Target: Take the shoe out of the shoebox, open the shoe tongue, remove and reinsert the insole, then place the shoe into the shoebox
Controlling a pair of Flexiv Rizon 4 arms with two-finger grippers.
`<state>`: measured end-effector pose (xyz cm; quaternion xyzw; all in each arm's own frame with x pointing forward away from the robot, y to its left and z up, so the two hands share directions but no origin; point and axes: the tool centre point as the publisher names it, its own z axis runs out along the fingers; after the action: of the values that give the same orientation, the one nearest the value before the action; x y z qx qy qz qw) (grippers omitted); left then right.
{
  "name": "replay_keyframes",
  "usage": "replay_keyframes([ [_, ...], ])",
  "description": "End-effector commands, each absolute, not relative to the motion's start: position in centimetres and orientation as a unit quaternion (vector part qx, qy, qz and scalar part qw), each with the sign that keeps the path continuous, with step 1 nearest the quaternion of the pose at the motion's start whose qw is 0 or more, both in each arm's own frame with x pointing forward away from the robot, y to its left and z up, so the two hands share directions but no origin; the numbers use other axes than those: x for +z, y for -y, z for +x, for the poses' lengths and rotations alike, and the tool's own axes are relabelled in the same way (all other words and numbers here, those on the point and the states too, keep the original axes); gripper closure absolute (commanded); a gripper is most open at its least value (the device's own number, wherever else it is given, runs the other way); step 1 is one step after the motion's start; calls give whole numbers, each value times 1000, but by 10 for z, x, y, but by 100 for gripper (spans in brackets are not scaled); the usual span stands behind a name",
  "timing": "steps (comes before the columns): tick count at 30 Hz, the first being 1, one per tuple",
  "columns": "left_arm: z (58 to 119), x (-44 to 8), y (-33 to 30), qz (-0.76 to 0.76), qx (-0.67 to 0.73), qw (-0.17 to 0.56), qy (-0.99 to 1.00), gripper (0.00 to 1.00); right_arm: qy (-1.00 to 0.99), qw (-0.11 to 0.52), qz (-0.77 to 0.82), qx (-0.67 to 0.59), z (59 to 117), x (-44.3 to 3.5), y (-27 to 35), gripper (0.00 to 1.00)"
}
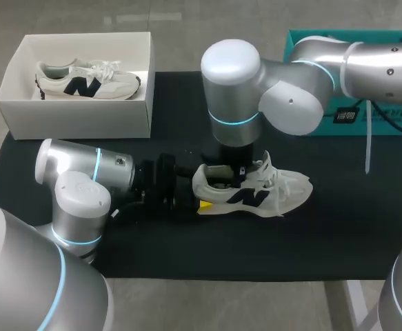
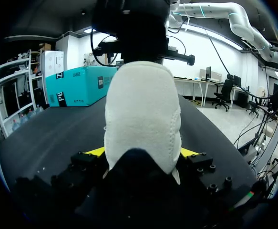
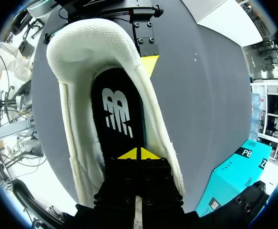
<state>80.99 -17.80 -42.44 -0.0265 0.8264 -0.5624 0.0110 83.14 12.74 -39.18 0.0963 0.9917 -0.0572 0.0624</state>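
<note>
A white sneaker [image 1: 256,189] with a dark logo lies on its sole on the black mat, toe to the right. My left gripper [image 1: 202,194] is at its heel; in the left wrist view the heel [image 2: 142,109] sits between both yellow tips, gripped from two sides by my left gripper [image 2: 142,152]. My right arm hangs straight above the shoe's opening. In the right wrist view my right gripper [image 3: 139,153] is shut, its tips together on the black insole [image 3: 117,109] inside the shoe [image 3: 100,43]. The white shoebox [image 1: 76,117] at the back left holds a second sneaker [image 1: 87,79].
A teal box [image 1: 304,38] stands at the back right behind my right arm, also seen as the teal box [image 2: 77,86] beyond the shoe. The black mat [image 1: 338,227] is bare to the right and front of the shoe.
</note>
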Motion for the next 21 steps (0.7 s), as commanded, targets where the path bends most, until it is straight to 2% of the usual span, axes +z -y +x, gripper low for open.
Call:
replay_keyframes([
  [1,810,-425,178,-27,-563,11,-826,100,-992,61,101,-54,836,-396,-122,86],
  [3,810,-425,178,-27,-563,11,-826,100,-991,60,106,-54,838,-397,-119,81],
  [10,810,-425,178,-27,-563,11,-826,100,-991,59,108,-53,844,-399,-116,72],
  [21,810,-425,178,-27,-563,11,-826,100,-993,23,106,-37,845,-418,-115,71],
])
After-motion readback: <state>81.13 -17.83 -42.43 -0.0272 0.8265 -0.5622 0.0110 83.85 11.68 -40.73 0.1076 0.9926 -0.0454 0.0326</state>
